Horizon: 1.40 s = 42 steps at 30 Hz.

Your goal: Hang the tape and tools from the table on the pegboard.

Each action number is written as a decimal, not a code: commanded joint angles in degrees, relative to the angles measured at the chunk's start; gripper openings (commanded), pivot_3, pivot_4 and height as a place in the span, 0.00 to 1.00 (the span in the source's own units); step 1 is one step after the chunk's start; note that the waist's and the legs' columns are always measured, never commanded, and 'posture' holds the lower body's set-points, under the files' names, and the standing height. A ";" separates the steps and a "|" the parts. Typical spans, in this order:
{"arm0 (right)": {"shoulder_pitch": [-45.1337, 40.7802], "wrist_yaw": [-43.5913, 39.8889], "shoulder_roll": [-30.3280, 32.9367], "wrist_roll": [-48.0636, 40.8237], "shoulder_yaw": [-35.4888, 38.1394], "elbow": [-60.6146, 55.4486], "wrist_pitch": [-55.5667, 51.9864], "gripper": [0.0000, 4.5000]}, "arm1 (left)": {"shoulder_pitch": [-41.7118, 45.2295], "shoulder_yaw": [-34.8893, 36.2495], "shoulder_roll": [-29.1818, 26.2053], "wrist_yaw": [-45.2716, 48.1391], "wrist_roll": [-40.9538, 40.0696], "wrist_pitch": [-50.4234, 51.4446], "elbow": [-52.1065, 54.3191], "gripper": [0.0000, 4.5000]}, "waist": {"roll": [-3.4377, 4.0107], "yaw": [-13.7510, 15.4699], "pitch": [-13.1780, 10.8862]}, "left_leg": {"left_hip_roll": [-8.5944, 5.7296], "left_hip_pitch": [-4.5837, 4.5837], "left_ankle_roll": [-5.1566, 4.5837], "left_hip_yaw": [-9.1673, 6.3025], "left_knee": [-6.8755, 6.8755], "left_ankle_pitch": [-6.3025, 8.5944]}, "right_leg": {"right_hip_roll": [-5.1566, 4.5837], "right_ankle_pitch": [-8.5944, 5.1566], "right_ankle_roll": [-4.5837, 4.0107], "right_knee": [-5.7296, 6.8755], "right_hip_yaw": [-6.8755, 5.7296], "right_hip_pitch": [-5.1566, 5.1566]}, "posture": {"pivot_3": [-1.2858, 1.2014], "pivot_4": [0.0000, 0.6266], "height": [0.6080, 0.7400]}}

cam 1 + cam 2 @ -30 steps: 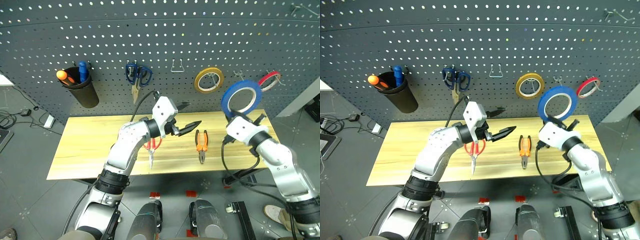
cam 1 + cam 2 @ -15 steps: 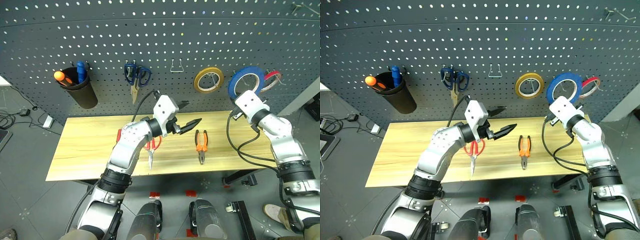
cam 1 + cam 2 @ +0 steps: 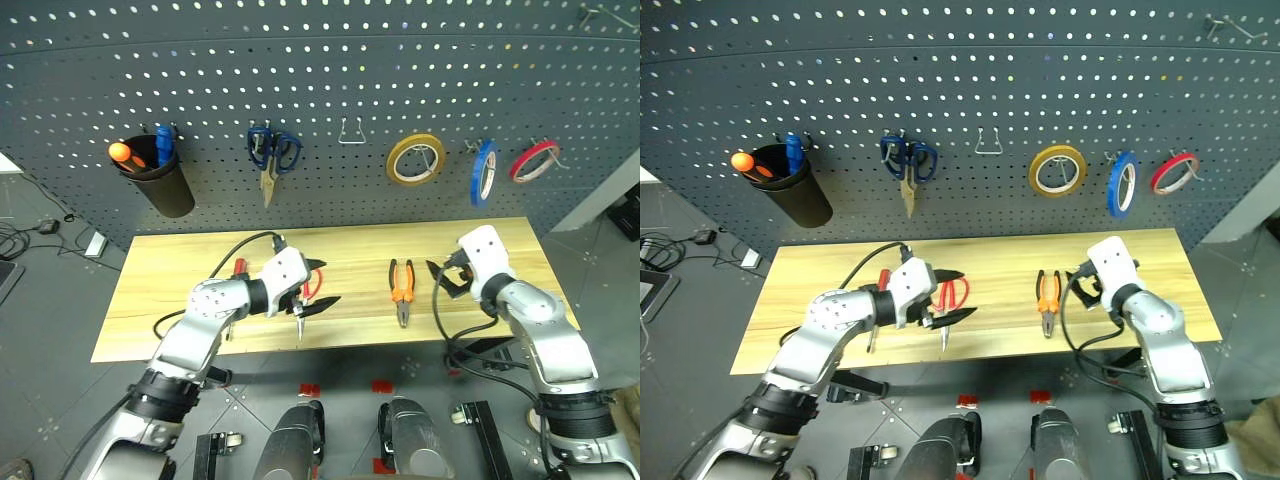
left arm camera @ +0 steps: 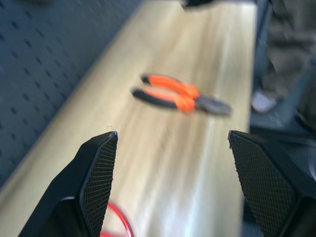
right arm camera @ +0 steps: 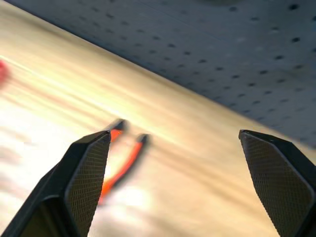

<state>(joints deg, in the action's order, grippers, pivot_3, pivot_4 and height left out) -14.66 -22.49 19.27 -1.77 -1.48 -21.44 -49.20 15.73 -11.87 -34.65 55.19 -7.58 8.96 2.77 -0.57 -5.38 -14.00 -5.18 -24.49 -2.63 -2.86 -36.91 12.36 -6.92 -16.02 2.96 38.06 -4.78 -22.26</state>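
Holding my right gripper [image 3: 441,279] spread and empty just beside the pliers [image 3: 402,288], I judge them stiff, light and slick on the table [image 3: 180,262]; the orange handles are the place to pinch. My left gripper [image 3: 318,287] gapes over the red scissors [image 3: 952,297]. 1 blue tape [image 3: 483,171] hangs on the pegboard [image 3: 320,90]
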 commanded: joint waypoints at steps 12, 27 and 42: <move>-14.69 18.57 -18.04 0.30 5.56 19.10 -22.92 0.99 | -10.67 2.32 -9.17 2.86 1.07 -1.05 9.24 0.84 | 0.38 0.55 -2.53 | -0.17 -0.06 -0.12 0.12 0.07 0.08 | -0.05 0.02 -0.12 -0.05 0.20 -0.12 | 0.44 0.55 1.00; -23.45 20.86 -19.08 0.66 5.45 41.22 -9.87 0.99 | -5.81 1.68 -8.10 3.03 1.05 -1.06 6.53 0.84 | 0.32 0.24 -3.26 | -0.08 -0.06 -0.09 0.54 0.30 0.06 | 0.08 0.01 -0.10 0.04 0.58 -0.29 | 0.45 0.52 1.00; -22.25 15.24 -14.22 1.30 -2.22 34.94 -5.42 0.61 | -6.72 6.22 -4.08 -0.08 -3.67 1.77 5.47 0.84 | 0.30 0.11 -3.25 | -0.03 -0.16 0.12 0.70 0.31 -0.06 | 0.10 0.03 -0.08 0.12 0.73 -0.41 | 0.43 0.47 1.00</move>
<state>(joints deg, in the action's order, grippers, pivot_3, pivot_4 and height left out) -36.90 -6.00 4.48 -0.16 -2.89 19.50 -54.52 9.85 -7.51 -39.05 55.89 -9.38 10.15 6.55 -0.26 -5.27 -17.24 -5.22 -24.68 -2.50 -2.16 -36.60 12.30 -6.81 -15.99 2.88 38.18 -4.04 -22.69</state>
